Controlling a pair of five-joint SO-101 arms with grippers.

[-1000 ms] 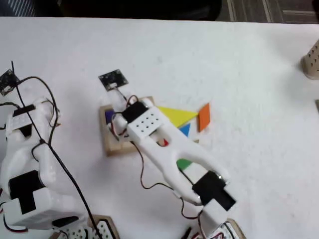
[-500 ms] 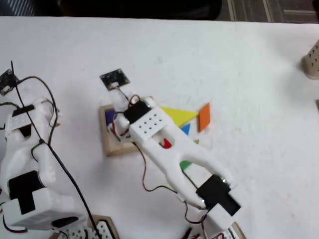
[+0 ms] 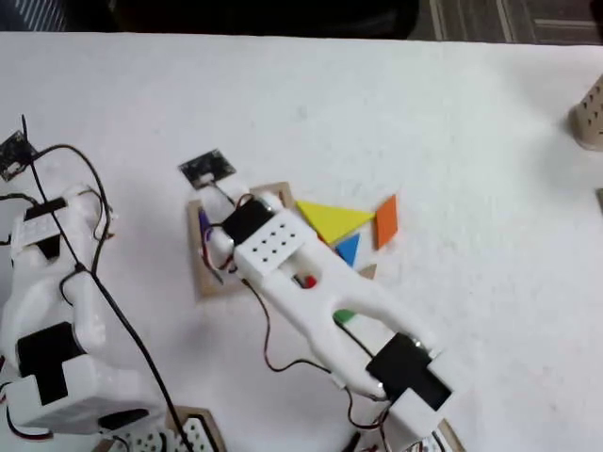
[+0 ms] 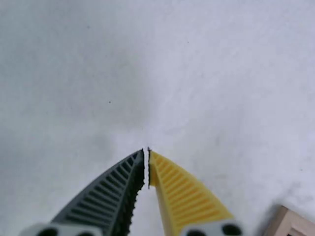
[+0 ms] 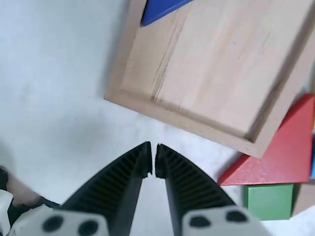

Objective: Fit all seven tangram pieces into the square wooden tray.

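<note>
hovering with right gripper (image 5: 152,160) pinched together, empty, beside square wooden tray (image 5: 177,119) | idling with left gripper (image 4: 146,167) likewise together | likely needing opening wide, gripping red triangle (image 5: 280,157) touching tray corner, lowering flat

White right arm (image 3: 311,282) covers most of the square wooden tray (image 3: 201,268); red piece (image 3: 305,281) & green piece (image 3: 345,317) barely peek thru. Blue flat piece (image 5: 160,9) cut off at pic edge.

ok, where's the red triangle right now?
In the right wrist view the red triangle lies on the table outside the wooden tray, beside its outer rim near a corner, with the green square next to it.
</note>
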